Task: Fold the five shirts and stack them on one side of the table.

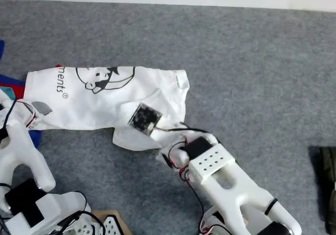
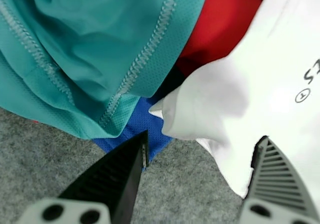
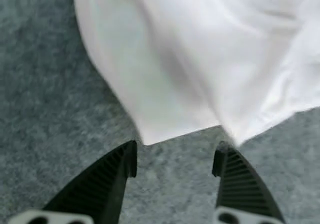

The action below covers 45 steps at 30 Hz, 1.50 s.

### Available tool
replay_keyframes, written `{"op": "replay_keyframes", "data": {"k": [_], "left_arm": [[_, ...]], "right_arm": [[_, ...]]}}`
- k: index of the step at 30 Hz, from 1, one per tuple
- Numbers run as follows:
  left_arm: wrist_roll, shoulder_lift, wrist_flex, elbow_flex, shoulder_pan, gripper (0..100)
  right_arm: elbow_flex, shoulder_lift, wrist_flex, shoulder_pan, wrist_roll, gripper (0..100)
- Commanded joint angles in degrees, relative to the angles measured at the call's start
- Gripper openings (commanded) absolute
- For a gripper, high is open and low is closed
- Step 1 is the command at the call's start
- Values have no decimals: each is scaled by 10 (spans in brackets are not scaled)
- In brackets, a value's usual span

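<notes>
A white shirt (image 1: 105, 101) with a panda print lies spread on the grey table, left of centre. My right arm (image 1: 210, 164) comes in from the lower right, its wrist over the shirt's near edge. My right gripper (image 3: 175, 146) is open, just short of the white shirt's hem (image 3: 200, 58), with bare table under it. My left arm (image 1: 23, 156) stands at the lower left. My left gripper (image 2: 204, 139) is open at a corner of the white shirt (image 2: 240, 93). That corner lies beside a teal shirt (image 2: 90, 43), a red shirt (image 2: 225, 18) and a blue shirt (image 2: 135, 134).
Red cloth (image 1: 16, 89) and blue cloth (image 1: 34, 136) peek out at the table's left edge under the white shirt. A dark item (image 1: 328, 187) lies at the right edge. The grey table (image 1: 252, 61) stretches bare to the back and right.
</notes>
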Motion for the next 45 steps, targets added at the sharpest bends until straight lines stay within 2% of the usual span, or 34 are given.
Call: {"op": "replay_keyframes", "data": {"k": [1, 17, 22, 23, 34, 41, 45], "left_arm": [[-1, -25, -4, 0, 15, 329], [-1, -25, -7, 0, 15, 329], [-1, -25, -7, 0, 13, 329], [-1, -25, -7, 0, 13, 329], [-1, -25, -7, 0, 14, 329], [-1, -25, -7, 0, 14, 329], [-1, -25, -5, 0, 14, 329]], "right_arm": [[-2, 19, -15, -10, 10, 242], [-6, 108, -98, -4, 11, 231], [-7, 106, -137, 22, 10, 12], [-8, 105, -138, 28, 10, 3], [-87, 108, -130, 70, 6, 7], [-230, 125, -61, 76, 5, 7], [-332, 220, -30, 79, 5, 7]]}}
